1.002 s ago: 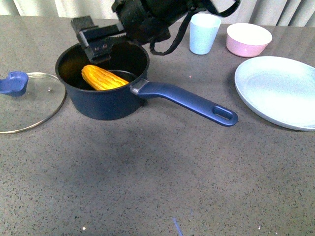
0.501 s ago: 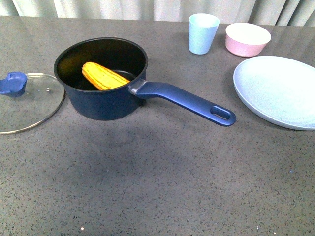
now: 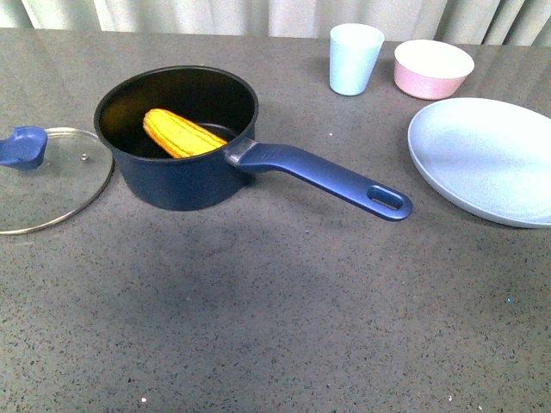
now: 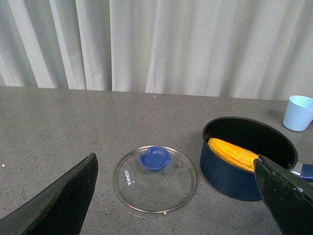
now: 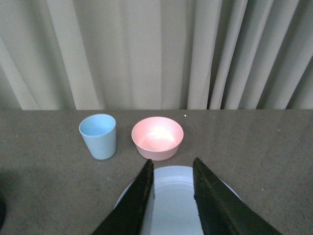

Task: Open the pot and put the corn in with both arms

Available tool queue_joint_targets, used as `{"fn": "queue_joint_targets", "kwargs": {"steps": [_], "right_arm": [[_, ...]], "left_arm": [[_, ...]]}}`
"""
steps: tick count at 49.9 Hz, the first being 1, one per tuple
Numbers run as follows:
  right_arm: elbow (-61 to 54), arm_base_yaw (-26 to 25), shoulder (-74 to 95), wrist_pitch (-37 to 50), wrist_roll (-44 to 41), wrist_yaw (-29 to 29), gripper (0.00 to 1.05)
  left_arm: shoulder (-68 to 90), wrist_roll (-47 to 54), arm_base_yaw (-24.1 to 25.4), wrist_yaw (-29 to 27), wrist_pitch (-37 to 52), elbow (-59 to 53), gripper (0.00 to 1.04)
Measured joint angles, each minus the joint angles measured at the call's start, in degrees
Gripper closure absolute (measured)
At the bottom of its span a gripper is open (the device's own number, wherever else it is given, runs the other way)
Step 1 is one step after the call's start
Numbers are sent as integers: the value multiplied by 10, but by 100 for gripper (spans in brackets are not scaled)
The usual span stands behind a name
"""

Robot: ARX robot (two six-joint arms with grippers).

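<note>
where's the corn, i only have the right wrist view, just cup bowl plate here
Observer: The corn lies inside the pot, leaning on its wall.
Operator: lid off then
Observer: Yes, the glass lid rests flat on the table beside the pot, blue knob up.
Operator: left hand holding anything
Observer: No. The left hand is open and empty, raised above the table.

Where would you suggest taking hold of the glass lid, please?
Probably by its blue knob, coming straight down from above: the glass lid lies flat on the table beside the pot, so the raised knob is the only part that stands proud.
</note>
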Motion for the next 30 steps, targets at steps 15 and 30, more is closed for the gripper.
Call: {"fn": "queue_joint_targets", "kwargs": {"steps": [15, 30], "right_arm": [[-120, -35, -107, 10, -2, -35, 103], [-186, -85, -209, -27, -2, -89, 103]], "left_arm": [[0, 0, 0, 0, 0, 0, 9], [0, 0, 0, 0, 0, 0, 9]]}}
